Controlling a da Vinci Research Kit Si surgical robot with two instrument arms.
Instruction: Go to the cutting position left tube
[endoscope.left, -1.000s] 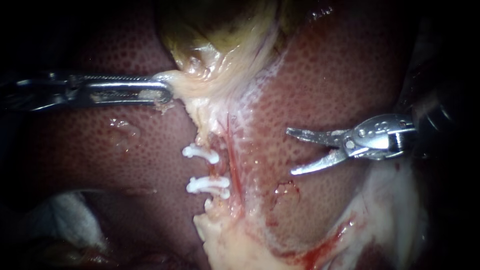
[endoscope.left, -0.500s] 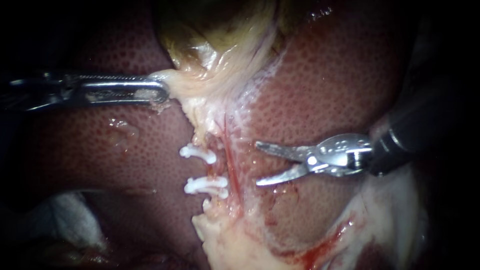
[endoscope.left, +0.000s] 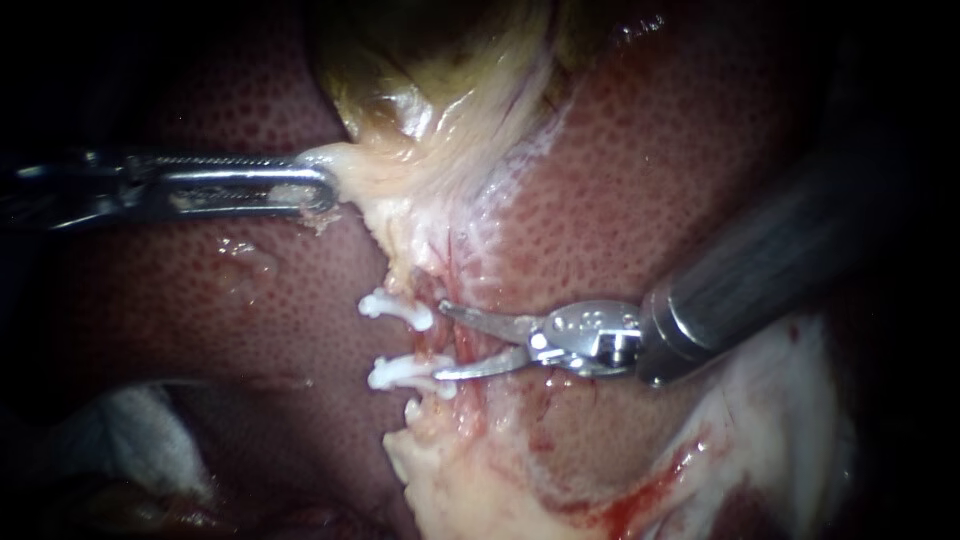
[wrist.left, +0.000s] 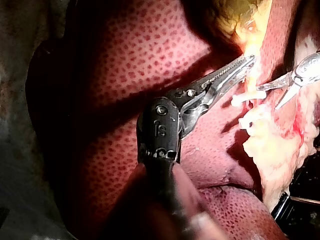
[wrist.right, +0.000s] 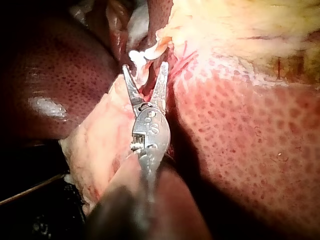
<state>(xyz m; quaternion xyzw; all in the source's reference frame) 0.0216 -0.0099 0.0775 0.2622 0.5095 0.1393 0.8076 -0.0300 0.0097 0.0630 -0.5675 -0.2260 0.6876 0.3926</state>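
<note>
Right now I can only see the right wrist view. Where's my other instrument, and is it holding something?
Observer: The endoscope view shows your left instrument entering from the left, jaws shut on the pale lower edge of the gallbladder.
Operator: How many clips are there? I can't count them here.
Observer: Two white clips, an upper clip and a lower clip, sit one above the other, below the gallbladder.
Operator: Are my jaws near them?
Observer: Your right instrument has open jaws reaching in from the side, one tip near each clip.
</note>
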